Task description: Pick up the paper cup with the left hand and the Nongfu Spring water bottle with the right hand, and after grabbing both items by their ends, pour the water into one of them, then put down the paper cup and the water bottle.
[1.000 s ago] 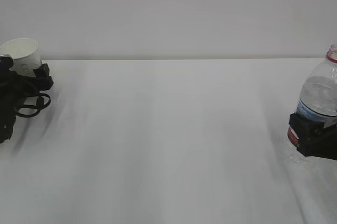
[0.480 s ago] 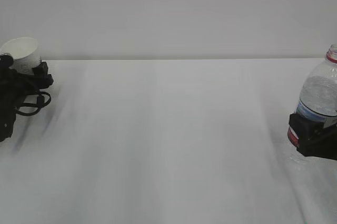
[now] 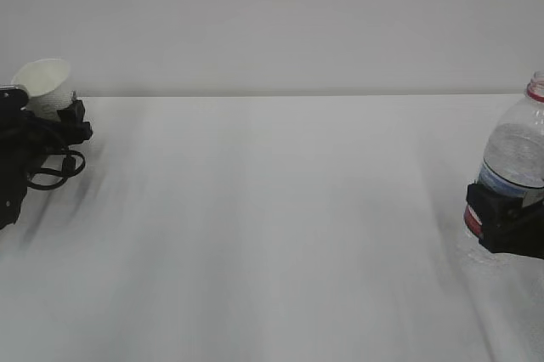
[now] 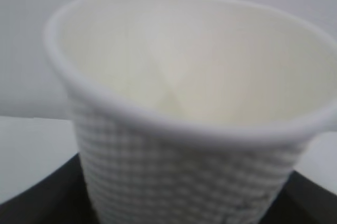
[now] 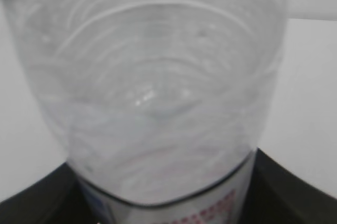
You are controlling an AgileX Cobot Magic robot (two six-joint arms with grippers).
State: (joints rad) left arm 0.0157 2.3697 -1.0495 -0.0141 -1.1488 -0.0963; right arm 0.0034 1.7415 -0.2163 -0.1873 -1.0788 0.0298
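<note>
Paper cup [image 3: 44, 83] is seen at the far left of the white table [image 3: 272, 226], tilted, its mouth leaning left, seated in the left hand [image 3: 53, 120]; jaws are set about the cup's lower body, but a firm pinch cannot be told. Rim [image 4: 179, 124] is squeezed slightly oval. Far across the table from the cup, the Nongfu Spring water bottle [image 3: 517, 154] stands upright, clamped at its label by the right hand [image 3: 503, 222]. Water [image 5: 158, 129] is held inside

White paper cup [image 4: 179, 129] (dimpled); red-ringed clear bottle [image 3: 514, 166].
</note>
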